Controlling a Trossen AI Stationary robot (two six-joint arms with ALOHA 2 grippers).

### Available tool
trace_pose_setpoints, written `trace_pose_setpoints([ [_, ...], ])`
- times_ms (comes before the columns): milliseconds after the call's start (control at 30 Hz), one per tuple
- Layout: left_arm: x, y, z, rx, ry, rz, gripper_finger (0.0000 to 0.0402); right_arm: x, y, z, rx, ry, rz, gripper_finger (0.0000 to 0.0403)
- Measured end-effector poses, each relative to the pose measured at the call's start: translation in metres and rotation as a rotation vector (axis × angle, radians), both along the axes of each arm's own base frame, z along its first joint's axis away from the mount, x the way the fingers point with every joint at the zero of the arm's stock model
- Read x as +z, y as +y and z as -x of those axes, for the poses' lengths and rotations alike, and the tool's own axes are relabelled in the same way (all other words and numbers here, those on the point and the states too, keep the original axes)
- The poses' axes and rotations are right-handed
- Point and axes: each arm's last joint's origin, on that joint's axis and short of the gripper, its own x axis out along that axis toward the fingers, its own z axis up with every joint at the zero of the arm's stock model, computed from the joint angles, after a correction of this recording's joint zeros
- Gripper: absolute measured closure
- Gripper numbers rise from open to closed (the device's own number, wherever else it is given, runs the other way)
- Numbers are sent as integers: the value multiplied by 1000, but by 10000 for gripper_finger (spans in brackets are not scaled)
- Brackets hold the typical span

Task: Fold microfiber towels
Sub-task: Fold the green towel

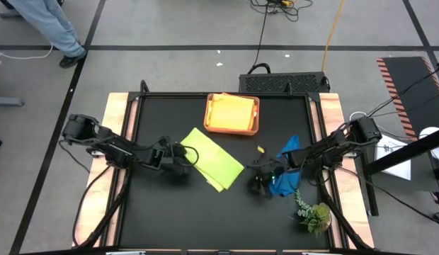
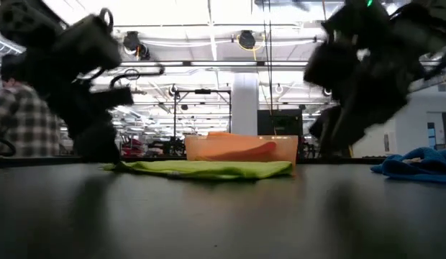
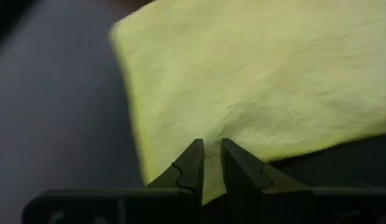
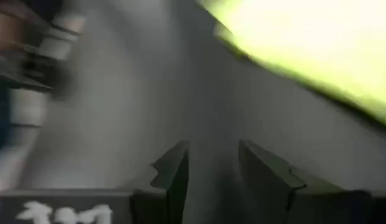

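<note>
**Fold status: lime towel mid-fold, blue untouched**

Left gripper (image 3: pixel 207 163) is pinched on the edge of the lime green towel (image 1: pixel 212 159), which lies flat between both grippers. Right gripper (image 4: pixel 208 165) has jaws apart, nothing in them; crumpled blue towel (image 1: pixel 285 168) just beside it. Orange and yellow towels (image 1: pixel 230 113) are in the tray (image 1: pixel 256 113), beyond both grippers.

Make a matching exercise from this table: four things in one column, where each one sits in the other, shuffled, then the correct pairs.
Things:
1. lime green microfiber towel
2. blue microfiber towel
3. shallow tan rectangular tray
4. small leafy green plant sprig

Places:
A. near right corner of the table
B. at the table's far edge, holding orange and yellow cloths
C. mid-table, its edge pinched by the left end effector
D. bunched beneath the right arm

Pairs: 1-C, 2-D, 3-B, 4-A
</note>
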Motion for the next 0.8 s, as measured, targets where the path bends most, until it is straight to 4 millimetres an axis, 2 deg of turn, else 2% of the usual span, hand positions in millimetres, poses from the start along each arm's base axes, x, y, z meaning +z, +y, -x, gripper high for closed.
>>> trace_pose_setpoints([
  [100, 22, -13, -20, -122, -92, 111, 346, 13, 14, -5, 132, -130, -111, 270],
  [200, 41, -33, -33, -263, -141, 76, 346, 21, 21, -6, 210, -238, -105, 270],
  [367, 62, -52, -45, -376, -250, 4, 346, 19, 18, -6, 171, -255, -12, 270],
  [533, 60, -53, -55, -389, -317, 1, 346, 15, 10, -7, 111, -219, 44, 270],
  [800, 19, -55, -91, -448, -424, 72, 346, 16, 2, -10, 77, -258, 120, 270],
])
